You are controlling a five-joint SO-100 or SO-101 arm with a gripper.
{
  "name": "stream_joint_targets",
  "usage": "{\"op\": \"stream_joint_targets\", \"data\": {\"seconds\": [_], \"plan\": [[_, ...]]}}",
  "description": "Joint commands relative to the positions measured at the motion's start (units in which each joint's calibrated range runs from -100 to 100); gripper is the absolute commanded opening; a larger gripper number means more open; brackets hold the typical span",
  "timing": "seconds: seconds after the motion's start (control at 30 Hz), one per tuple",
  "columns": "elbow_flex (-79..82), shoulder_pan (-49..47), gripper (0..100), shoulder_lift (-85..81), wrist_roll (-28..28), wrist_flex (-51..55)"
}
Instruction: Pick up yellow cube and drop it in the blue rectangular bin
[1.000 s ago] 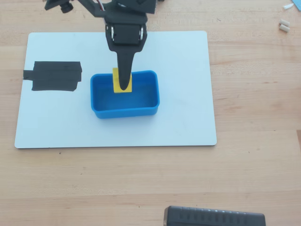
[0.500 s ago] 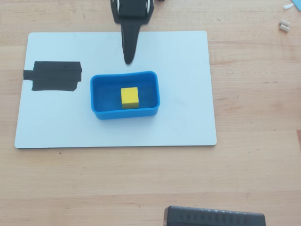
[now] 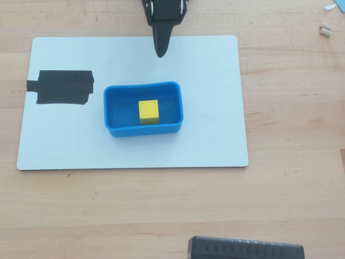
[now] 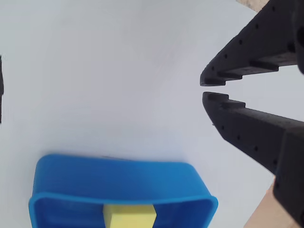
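The cube (image 3: pixel 149 111) sits inside the bin (image 3: pixel 175 105), near its middle and slightly toward 3 o'clock in the overhead view, resting flat on the floor and touching no wall. In the wrist view only its top (image 4: pixel 129 216) shows, behind the near wall of the bin (image 4: pixel 118 178).

The pincer (image 4: pixel 212 90) hangs empty above the white board (image 3: pixel 215 108), at 12 o'clock from the bin in the overhead view (image 3: pixel 160 53). Its tips are nearly pressed together, with only a sliver of gap between them, and they pinch nothing.

By its look, the cube is probably light and stiff, with plain matte faces that should give decent friction. If it needed taking again, two opposite flat side faces would be the place, tips squared to them so it does not twist out. The bin's thin, bowed walls look flexible and easy to nudge.

Count: one cube, one bin, one white board, one black tape patch (image 3: pixel 62 87) at 9 o'clock from the bin. The task looks done.
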Motion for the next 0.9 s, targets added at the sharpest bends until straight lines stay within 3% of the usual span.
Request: {"op": "stream_joint_targets", "data": {"seconds": [0.0, 0.07, 0.87], "plan": [[8.6, -1.6, 0, -13.9, 0.0, 0.7], [11.0, -4.2, 0, -27.4, -0.3, 6.0], [11.0, -4.9, 0, -27.0, -0.3, 6.0]]}}
